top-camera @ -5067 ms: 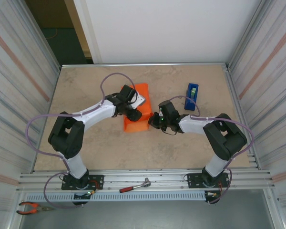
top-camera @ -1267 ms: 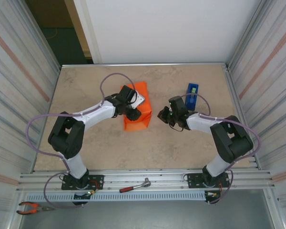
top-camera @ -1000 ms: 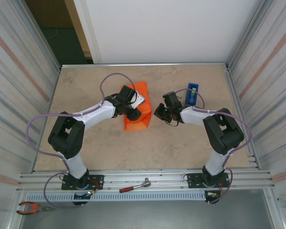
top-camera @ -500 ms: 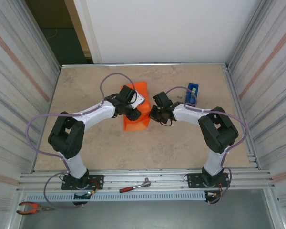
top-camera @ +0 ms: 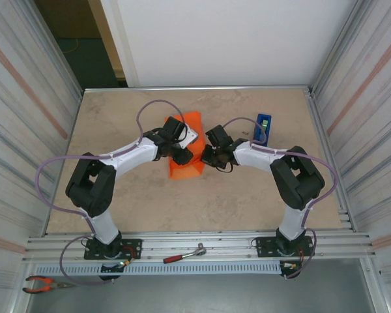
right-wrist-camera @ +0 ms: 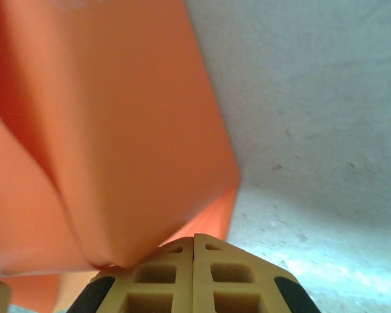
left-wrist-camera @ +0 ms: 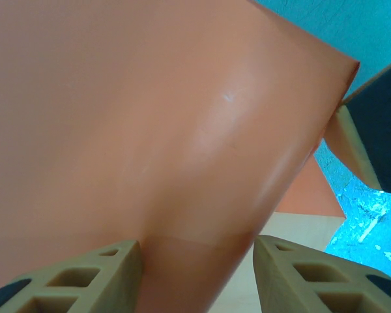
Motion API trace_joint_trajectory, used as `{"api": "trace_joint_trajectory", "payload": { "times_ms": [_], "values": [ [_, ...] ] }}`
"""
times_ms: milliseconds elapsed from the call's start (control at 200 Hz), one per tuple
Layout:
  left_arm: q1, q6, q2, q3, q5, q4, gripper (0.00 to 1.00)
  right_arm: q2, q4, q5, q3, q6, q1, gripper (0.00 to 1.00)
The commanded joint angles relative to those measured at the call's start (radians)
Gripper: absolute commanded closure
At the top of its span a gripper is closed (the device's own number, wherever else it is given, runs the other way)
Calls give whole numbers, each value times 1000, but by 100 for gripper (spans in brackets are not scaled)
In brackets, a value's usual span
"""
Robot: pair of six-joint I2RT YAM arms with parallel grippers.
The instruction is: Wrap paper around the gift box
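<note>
The orange paper (top-camera: pixel 190 167) is folded up into a small package at the middle of the table, and the gift box under it is hidden in the top view. My left gripper (top-camera: pixel 184 153) rests on top of the package. In the left wrist view its jaws (left-wrist-camera: pixel 197 274) stand part open astride a fold of the paper (left-wrist-camera: pixel 150 117); the left finger touches the fold, while a pale strip (left-wrist-camera: pixel 293 251), maybe the box, shows beside the right finger. My right gripper (top-camera: pixel 205 157) is shut, its joined tips (right-wrist-camera: pixel 194 244) against the lower right edge of the paper (right-wrist-camera: pixel 117 117).
A blue tape dispenser (top-camera: pixel 262 128) stands on the beige table (top-camera: pixel 117 124), right of the package and behind my right forearm. A red-handled tool (top-camera: pixel 184 255) and pliers (top-camera: pixel 42 283) lie on the metal rails near the arm bases. Metal walls close both sides.
My right gripper has moved a little away and come back to the right side of the orange package. The left arm and the package have not moved.
</note>
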Motion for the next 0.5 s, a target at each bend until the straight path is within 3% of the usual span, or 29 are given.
{"api": "trace_joint_trajectory", "payload": {
  "times_ms": [0,185,496],
  "values": [
    [-20,7,57,-31,48,-44,50,33,-7,-20,43,-11,9,100],
    [-23,6,59,-31,49,-44,51,70,43,-32,35,26,28,100],
    [-26,-1,36,-19,61,-52,51,104,255,-20,-125,119,30,100]
  ]
}}
